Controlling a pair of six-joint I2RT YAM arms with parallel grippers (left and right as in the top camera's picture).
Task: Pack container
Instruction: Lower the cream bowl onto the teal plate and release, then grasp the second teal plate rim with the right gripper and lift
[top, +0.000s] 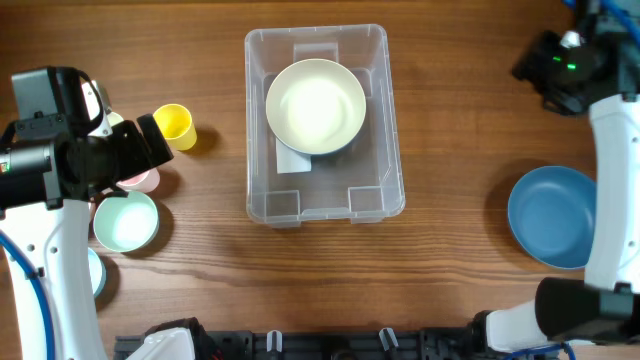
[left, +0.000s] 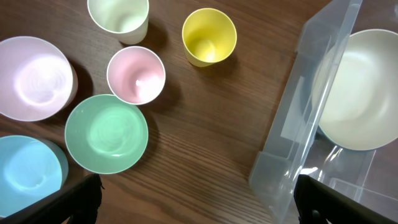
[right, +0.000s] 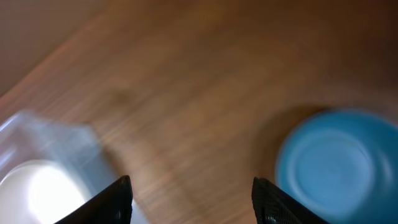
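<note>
Overhead view, entries running left to right, all places taken from the large clear plastic rectangular container (top: 258, 120).

- Well left of the container: a cluster of loose pieces. The left wrist view shows a pale pink plastic bowl (left: 31, 78), a light blue bowl (left: 25, 171), a mint-green bowl (left: 106, 132), a pale green cup (left: 118, 18) and a small pink cup (left: 135, 74).
- Nearest the container on that side: a yellow plastic cup (left: 209, 36), upright and standing apart from the others.
- Left gripper (left: 199, 186): above the cluster, between it and the container's left wall. Its black fingers (left: 78, 202) are spread wide and have hold of nothing.
- Container: mid-table between the two arms. It holds one cream round bowl (top: 315, 105) in its far half, resting over a white label.
- Right gripper (right: 193, 193): well right of the container, toward the far edge. That wrist picture is blurred, but the fingers show wide apart with nothing between them.
- A blue round bowl (top: 552, 215) lies right of the container, on the near side.

Step in hand, as I judge it: fetching the blue bowl with the right gripper.

Advice: you would do well to take the yellow cup next, since nothing crowds it. Come straight down with one finger inside the rim and one outside. Clear the container's left wall before lowering. Leave the cream bowl's hollow free so the other bowls can nest there.
</note>
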